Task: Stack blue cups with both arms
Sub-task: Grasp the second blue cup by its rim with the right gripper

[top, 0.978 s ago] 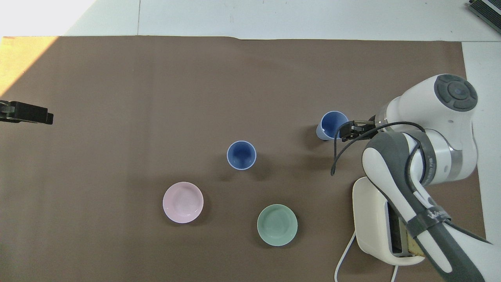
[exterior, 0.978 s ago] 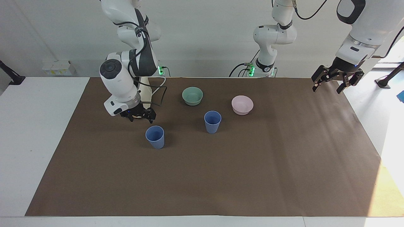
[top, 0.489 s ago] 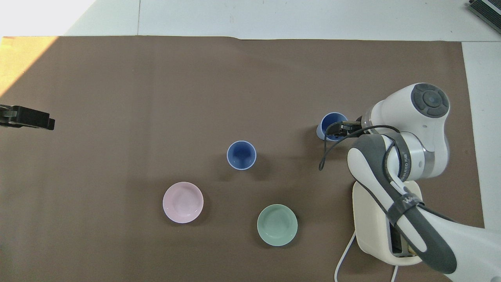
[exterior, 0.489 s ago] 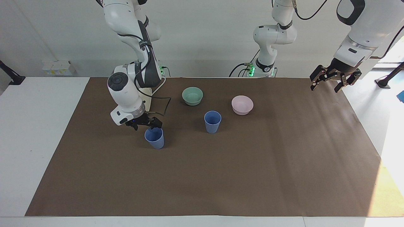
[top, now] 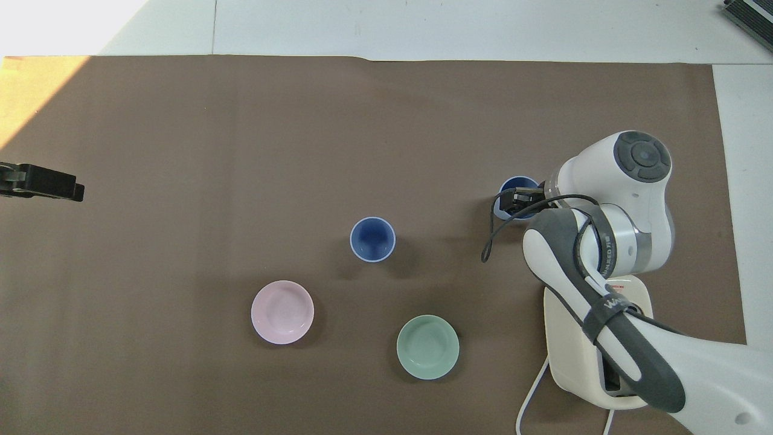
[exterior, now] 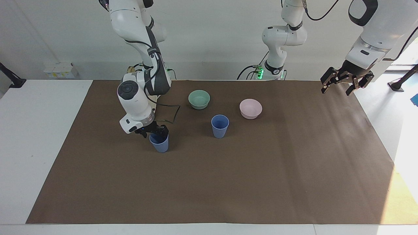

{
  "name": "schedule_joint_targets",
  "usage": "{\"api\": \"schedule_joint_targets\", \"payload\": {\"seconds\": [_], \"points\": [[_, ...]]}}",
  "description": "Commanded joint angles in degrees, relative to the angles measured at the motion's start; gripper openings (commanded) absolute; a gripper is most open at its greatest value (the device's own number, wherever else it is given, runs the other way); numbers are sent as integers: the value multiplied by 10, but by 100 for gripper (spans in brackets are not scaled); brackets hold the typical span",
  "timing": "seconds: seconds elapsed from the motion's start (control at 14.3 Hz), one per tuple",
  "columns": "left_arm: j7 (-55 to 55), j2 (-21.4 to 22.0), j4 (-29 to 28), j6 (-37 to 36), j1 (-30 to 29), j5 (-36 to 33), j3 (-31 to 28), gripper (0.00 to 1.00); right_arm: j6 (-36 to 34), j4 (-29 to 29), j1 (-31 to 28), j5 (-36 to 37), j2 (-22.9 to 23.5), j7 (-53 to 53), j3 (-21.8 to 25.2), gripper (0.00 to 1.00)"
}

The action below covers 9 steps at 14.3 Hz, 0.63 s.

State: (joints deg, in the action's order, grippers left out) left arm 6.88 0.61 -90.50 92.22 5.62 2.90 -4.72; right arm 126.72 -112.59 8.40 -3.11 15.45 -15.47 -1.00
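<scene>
Right gripper (exterior: 156, 131) bent down onto blue cup (exterior: 160, 143) rim, grasp unclear, left gripper (exterior: 339, 85) raised, fingers spread

Two matte periwinkle-blue tapered plastic cups (exterior: 220, 126) (exterior: 159, 144), a sage-green round bowl (exterior: 199, 99), a pale pink round bowl (exterior: 250, 108) (all unpatterned), a plain brown table covering (exterior: 228, 182).

We see two periwinkle-blue tapered cups upright on the tabletop. One cup (exterior: 159, 144) stands directly under the right claw (exterior: 155, 131), its rim at the claw's tips. The other cup (exterior: 219, 126) stands well apart from that claw, toward the left arm's end.
</scene>
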Motion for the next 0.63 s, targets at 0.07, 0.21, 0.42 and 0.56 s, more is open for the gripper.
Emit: {"api": "schedule_joint_targets", "payload": {"seconds": [0.07, 0.21, 0.42, 0.56], "points": [[1, -3, 11, -14, -9, -8, 7, 100, -2, 11, 0, -6, -2, -3, -2, 0], [1, -3, 11, -14, -9, -8, 7, 100, -30, 32, 0, -6, -2, -3, -1, 0], [1, -3, 10, -14, -9, -8, 7, 100, -84, 80, 0, -7, -4, -4, -1, 0], [1, -3, 11, -14, -8, -8, 7, 100, -131, 121, 0, -8, -9, -7, -2, 0]]}}
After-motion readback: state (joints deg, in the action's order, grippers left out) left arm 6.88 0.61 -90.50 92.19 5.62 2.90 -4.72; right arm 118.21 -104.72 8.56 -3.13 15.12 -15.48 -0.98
